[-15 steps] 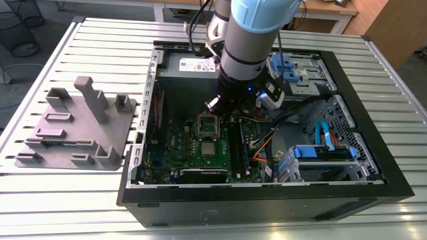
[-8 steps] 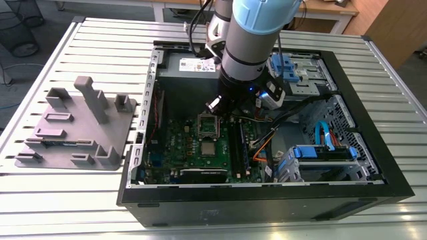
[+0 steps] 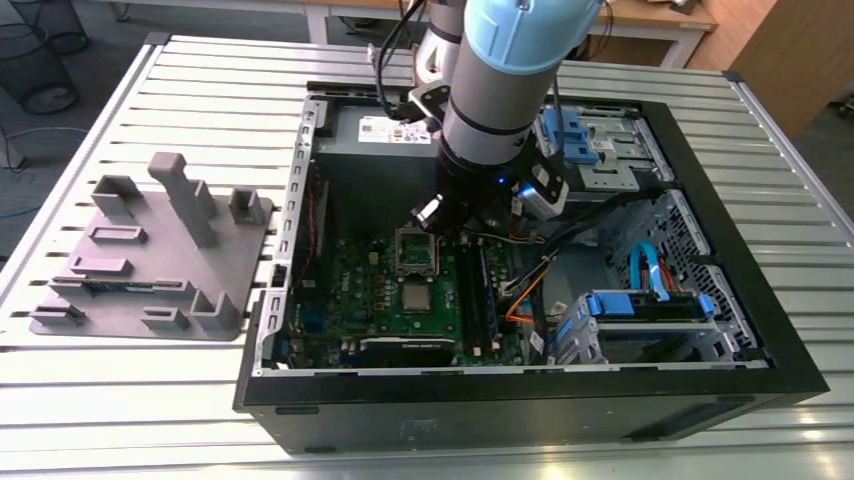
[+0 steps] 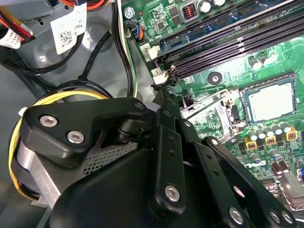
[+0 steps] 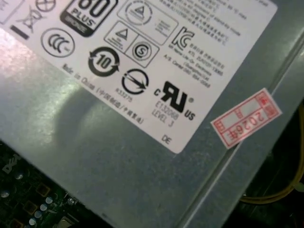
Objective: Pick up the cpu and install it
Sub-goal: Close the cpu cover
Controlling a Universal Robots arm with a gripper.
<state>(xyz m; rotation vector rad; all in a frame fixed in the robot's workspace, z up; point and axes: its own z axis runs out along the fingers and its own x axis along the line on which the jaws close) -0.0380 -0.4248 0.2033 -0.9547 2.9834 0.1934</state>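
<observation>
Cpu (image 3: 416, 296): seen flat in the motherboard socket, inside the open computer case (image 3: 534, 405).
Claw (image 3: 441, 220): held low over the socket frame (image 3: 416, 252), near the cpu; closed on nothing.
Holder tray (image 3: 147, 262): set on the slatted surface (image 3: 134, 400), exterior view's left.

Dull silver metal cpu (image 4: 270, 99); matt grey plastic tray (image 3: 134, 272).

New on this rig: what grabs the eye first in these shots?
The pale blue arm reaches down into the open computer case, its gripper above the green motherboard. The silver cpu lies in the board's socket, beside the open socket frame. A grey holder tray sits on the slatted table at the exterior view's left.
</observation>
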